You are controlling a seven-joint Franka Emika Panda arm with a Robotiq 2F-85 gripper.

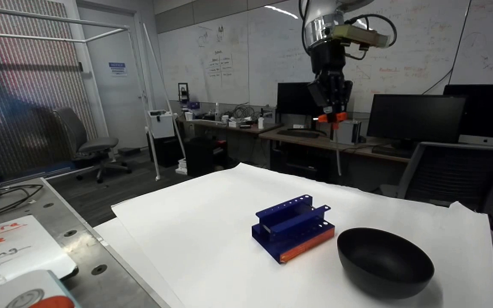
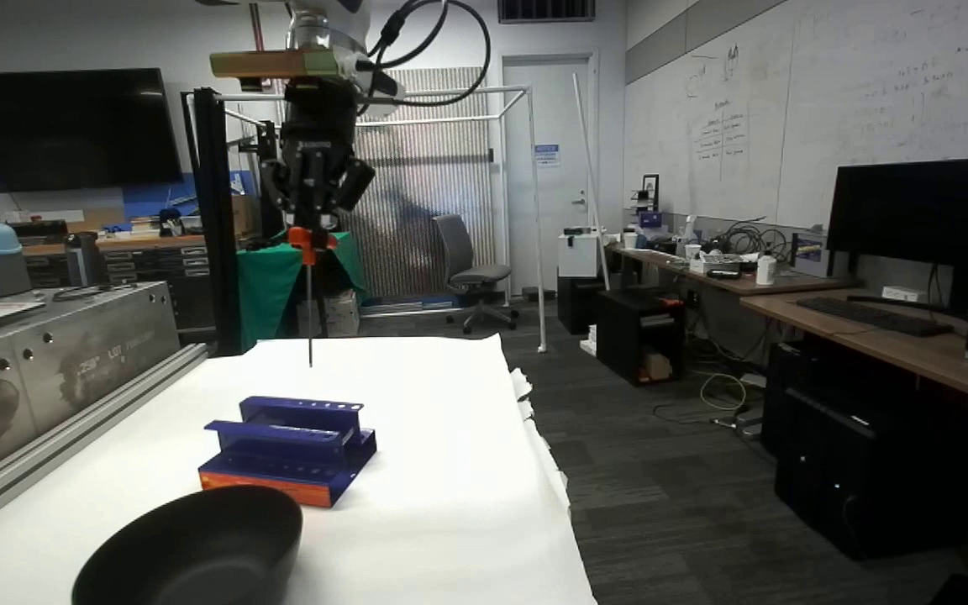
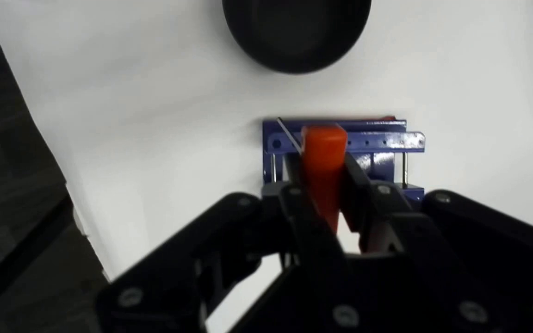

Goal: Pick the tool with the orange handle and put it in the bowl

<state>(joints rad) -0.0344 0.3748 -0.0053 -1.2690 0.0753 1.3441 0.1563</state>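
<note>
The pincer (image 1: pixel 335 109) is closed on the tool with the orange handle (image 1: pixel 335 121), its fingers (image 3: pixel 358 189) lying on either side of the handle in the wrist view; the tool is up in the air, apart from the white-covered counter (image 2: pixel 450 470) below; in an exterior view its thin shaft (image 2: pixel 310 323) hangs almost upright, the tip showing against the counter near its far edge; the blue rack (image 2: pixel 291 449) rests on the counter between that far edge and the black bowl (image 2: pixel 207 538); in the wrist view the handle hides part of the rack, and a band of counter shows between rack and bowl; an orange strip (image 1: pixel 307 247) runs along the rack's base on the side facing the bowl; a metal rail (image 2: pixel 76 443) runs along one side edge of the counter, and the edge opposite is ragged; the bowl, wide and round, stands well in from both of these edges, as does the rack.
</note>
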